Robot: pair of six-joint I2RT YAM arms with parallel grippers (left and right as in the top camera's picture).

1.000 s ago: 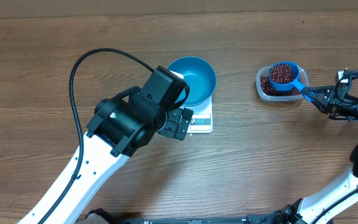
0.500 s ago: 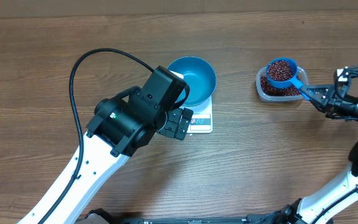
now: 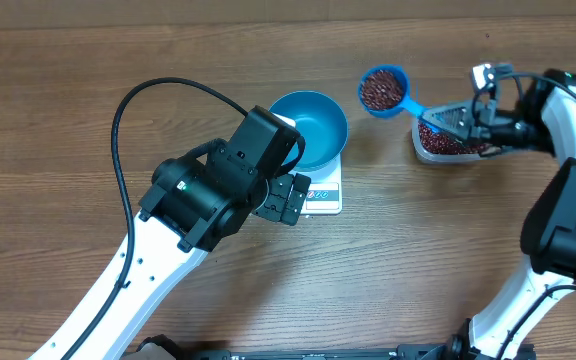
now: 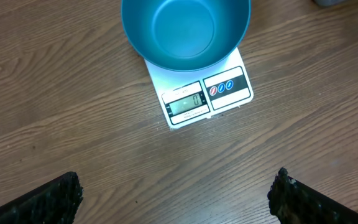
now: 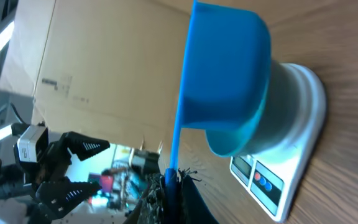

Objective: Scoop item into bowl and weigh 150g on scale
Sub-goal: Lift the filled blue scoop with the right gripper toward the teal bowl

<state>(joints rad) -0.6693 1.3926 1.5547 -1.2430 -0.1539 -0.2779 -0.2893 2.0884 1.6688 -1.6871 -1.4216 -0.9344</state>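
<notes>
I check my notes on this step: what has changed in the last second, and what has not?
The right gripper, shut on the scoop, carried its beans left, from above the tub toward the bowl, not yet over it. Bowl, scale, tub and the open left gripper stayed put.

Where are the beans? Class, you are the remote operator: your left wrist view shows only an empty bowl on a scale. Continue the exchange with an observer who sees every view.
Observer: Overhead, a blue scoop full of beans hangs to the right of the bowl, not yet over it.
Operator: What holds the scoop?
Observer: The right gripper, with its jaws shut on the scoop's handle.
Operator: Are there more beans anywhere?
Observer: Yes, in the clear tub that lies beneath that gripper in the overhead view.
</notes>
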